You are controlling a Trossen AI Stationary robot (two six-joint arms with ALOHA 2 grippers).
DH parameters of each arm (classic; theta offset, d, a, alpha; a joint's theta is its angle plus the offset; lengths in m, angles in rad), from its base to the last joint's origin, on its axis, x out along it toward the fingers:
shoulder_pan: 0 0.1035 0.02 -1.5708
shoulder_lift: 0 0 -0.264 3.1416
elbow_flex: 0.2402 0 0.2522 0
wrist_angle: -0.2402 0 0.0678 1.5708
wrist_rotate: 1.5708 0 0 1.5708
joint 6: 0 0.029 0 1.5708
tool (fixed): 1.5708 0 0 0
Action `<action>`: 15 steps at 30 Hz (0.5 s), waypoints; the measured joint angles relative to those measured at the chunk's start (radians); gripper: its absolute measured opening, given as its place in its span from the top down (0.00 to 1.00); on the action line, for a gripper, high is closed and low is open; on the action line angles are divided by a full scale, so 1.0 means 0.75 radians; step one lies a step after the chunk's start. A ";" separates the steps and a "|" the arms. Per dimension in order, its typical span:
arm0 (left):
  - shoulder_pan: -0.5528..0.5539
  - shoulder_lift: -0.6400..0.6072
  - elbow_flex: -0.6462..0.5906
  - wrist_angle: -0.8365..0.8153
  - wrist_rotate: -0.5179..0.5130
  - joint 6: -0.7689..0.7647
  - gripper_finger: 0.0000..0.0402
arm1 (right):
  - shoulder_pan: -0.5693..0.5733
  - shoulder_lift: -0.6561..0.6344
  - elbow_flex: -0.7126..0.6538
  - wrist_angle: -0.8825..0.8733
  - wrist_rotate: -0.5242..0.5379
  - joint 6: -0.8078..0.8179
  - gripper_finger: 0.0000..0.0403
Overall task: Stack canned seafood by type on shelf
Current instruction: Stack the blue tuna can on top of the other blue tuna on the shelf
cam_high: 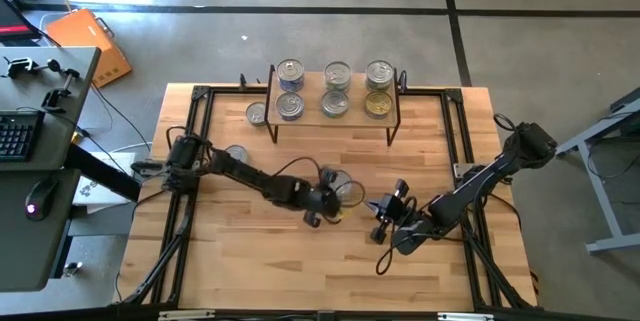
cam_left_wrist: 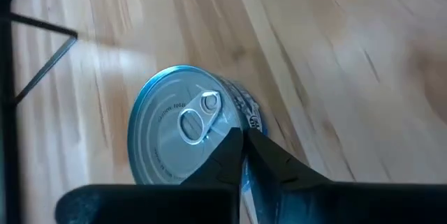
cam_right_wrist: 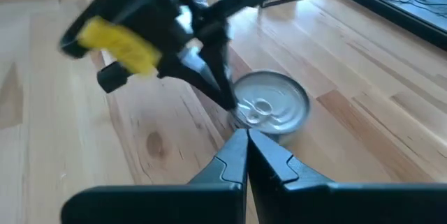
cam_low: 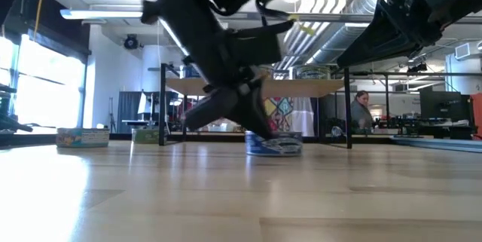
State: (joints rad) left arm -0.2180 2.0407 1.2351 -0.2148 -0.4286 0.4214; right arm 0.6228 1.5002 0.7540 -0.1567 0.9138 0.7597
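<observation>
Left wrist view catches the left gripper point(cam_left_wrist: 243, 147) jaws pinched together over a silver-lidded tin point(cam_left_wrist: 185, 133) at mid-desk point(cam_high: 240, 251); overhead, six tins sit on the shelf point(cam_high: 335, 119). Right gripper point(cam_high: 383, 207) hovers nearby, jaws closed, empty.

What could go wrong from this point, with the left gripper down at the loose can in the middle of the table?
1. The left gripper is shut at the edge of the blue-labelled can, not around it; a lift would likely come up empty or push the can aside.
2. The right gripper, shut, points at that can from close by; the arms could collide.
3. The shelf top already carries six cans, so adding one risks knocking a neighbour.
</observation>
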 joint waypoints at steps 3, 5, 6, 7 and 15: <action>-0.053 -0.054 -0.007 -0.100 -0.079 -0.002 1.00 | 0.000 0.000 0.000 0.005 0.000 0.000 1.00; -0.082 -0.089 -0.010 -0.163 -0.102 -0.022 1.00 | 0.000 0.000 0.000 0.005 0.001 0.000 1.00; -0.094 -0.106 -0.011 -0.190 -0.113 -0.039 1.00 | 0.000 0.000 0.000 0.005 0.000 0.000 1.00; -0.105 -0.128 -0.011 -0.216 -0.127 -0.062 1.00 | 0.000 0.000 0.000 0.005 0.001 0.000 1.00; -0.167 -0.218 -0.008 -0.384 -0.255 -0.185 1.00 | 0.000 0.000 0.000 0.005 0.001 0.000 1.00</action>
State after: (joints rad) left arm -0.3430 1.8769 1.2289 -0.5026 -0.6199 0.2830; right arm 0.6228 1.5002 0.7540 -0.1532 0.9142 0.7597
